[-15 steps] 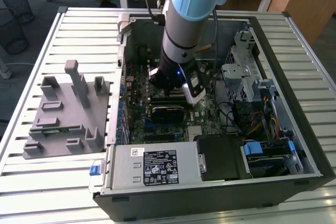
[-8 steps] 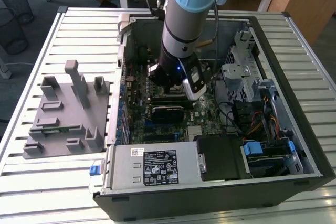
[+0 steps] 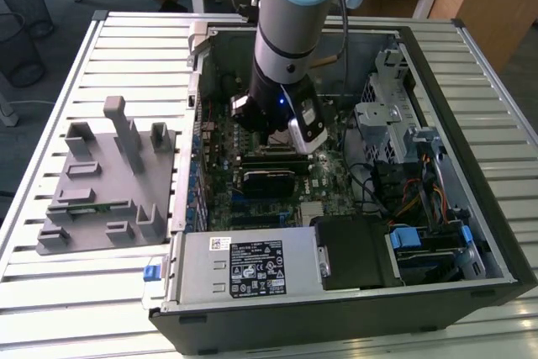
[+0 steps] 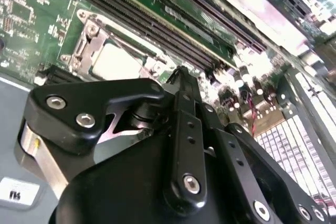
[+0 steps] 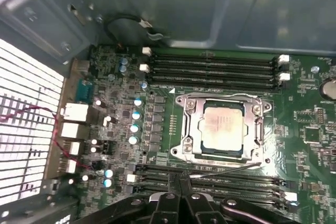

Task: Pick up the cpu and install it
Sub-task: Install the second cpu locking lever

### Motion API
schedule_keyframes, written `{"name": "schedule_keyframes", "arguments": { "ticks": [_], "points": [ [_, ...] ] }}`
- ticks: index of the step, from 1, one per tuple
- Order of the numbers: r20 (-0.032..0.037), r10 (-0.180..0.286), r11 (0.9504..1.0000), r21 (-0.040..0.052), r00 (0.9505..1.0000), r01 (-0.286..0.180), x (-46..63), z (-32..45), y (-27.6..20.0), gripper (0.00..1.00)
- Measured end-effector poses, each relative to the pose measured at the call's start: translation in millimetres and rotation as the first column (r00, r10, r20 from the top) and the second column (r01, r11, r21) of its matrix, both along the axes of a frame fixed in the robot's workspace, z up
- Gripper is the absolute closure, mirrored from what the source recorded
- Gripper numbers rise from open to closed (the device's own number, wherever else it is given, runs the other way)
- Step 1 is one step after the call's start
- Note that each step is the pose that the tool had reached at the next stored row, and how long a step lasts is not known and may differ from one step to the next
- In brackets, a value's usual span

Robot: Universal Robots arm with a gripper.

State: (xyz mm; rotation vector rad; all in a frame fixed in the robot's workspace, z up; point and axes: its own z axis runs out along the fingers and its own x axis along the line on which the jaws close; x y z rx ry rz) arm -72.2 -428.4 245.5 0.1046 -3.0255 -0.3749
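The cpu [image 5: 223, 128] is sitting flat inside its metal frame [image 5: 185, 129] on the green board [image 5: 310, 129], and the tool [image 5: 181, 190] is hanging closed and empty just above it.

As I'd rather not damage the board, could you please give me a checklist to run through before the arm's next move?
1. Cpu lying flat inside the socket: ok.
2. Hand shut with nothing in it: ok.
3. Hand clear of the cpu, not touching it: ok.
4. Socket lever latched: cannot tell.
5. Cpu corners matched to the socket: cannot tell.
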Motion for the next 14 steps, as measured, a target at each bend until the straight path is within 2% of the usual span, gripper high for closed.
{"name": "schedule_keyframes", "arguments": {
  "ticks": [3,4,8,14],
  "points": [
    [-0.0003,0.0,1.0,-0.0003,1.0,0.0,-0.2,9.2,-0.1,0.89],
    [-0.0012,0.0,1.0,-0.0001,1.0,0.0,-0.1,10.1,0.0,0.89],
    [-0.0069,-0.002,1.0,0.0006,1.0,0.002,4.6,8.3,0.0,0.89],
    [-0.0157,-0.007,1.0,0.0007,0.9998,0.007,14.6,-1.8,0.1,0.89]
  ]
}}
